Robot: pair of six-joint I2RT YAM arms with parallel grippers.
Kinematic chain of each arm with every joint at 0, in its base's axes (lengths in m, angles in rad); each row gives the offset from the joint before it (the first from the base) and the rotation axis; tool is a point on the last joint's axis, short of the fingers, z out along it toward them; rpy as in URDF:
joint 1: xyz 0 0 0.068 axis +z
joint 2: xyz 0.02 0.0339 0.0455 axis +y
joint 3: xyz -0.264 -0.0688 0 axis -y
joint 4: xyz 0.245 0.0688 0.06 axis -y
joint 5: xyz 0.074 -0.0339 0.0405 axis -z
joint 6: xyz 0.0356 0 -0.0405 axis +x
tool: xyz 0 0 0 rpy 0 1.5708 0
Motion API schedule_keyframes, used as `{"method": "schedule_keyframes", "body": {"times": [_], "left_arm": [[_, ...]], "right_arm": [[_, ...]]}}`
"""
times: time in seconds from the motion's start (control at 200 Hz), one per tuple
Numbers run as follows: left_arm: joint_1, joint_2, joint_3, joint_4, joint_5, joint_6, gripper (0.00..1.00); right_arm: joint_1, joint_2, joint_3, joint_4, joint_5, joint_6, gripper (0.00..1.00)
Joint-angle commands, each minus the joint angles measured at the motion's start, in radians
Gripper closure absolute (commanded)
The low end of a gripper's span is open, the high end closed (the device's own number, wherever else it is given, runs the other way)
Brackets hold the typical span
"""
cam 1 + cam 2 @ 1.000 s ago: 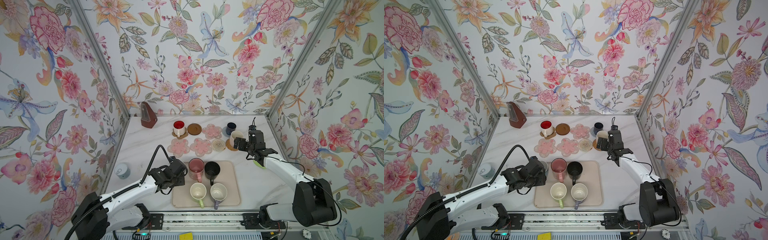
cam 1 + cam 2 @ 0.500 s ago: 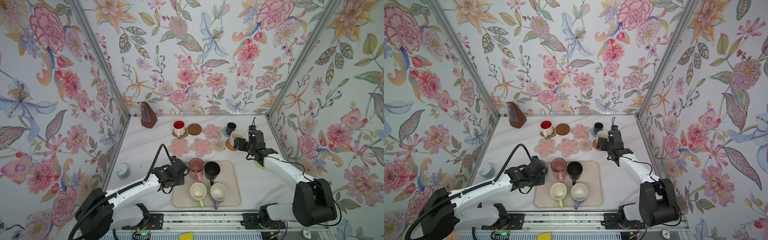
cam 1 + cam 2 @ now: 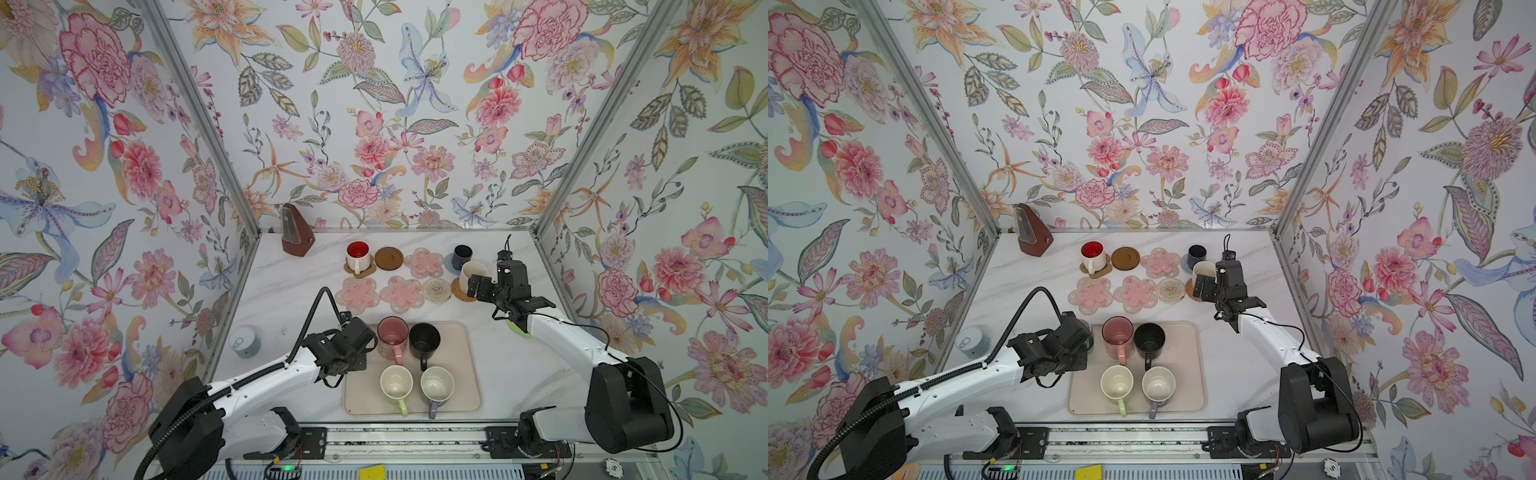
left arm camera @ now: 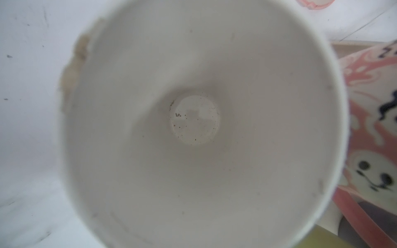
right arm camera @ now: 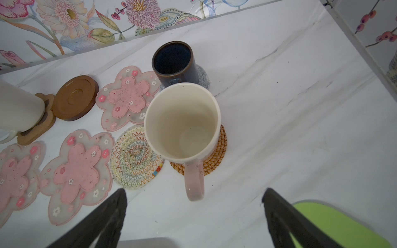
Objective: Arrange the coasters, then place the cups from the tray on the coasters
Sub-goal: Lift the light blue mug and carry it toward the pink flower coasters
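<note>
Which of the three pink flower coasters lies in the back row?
The pink flower coaster between the dark brown disc and the navy mug. The other two flower coasters lie side by side in the front row, nearer the tray.

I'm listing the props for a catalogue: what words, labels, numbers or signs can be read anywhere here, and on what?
No text reads clearly.
Pink mug: dark marks, perhaps "z z", above a drawn smiling face; too blurred to be sure.
White woven coaster: small multicoloured lettering at its edge; too small to read.
Round token by the rig's base: a mark; too small to read.
</note>
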Motion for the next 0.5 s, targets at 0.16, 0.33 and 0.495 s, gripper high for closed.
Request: {"method": "schedule_keyframes", "body": {"times": [0.16,0.33,0.495], "left_arm": [[0.036,-0.037,0.102,-0.007,-0.088,0.134,1.00],[0.150,-0.032,0.156,0.034,-0.068,0.257,1.00],[0.259,0.015,0.207,0.100,-0.024,0.376,1.00]], "right_arm": [[-0.006,-0.047,-0.008,-0.001,0.030,0.003,0.01],[-0.010,-0.050,-0.005,-0.006,0.027,-0.002,0.01],[-0.013,-0.049,0.002,-0.009,0.025,-0.005,0.01]]}}
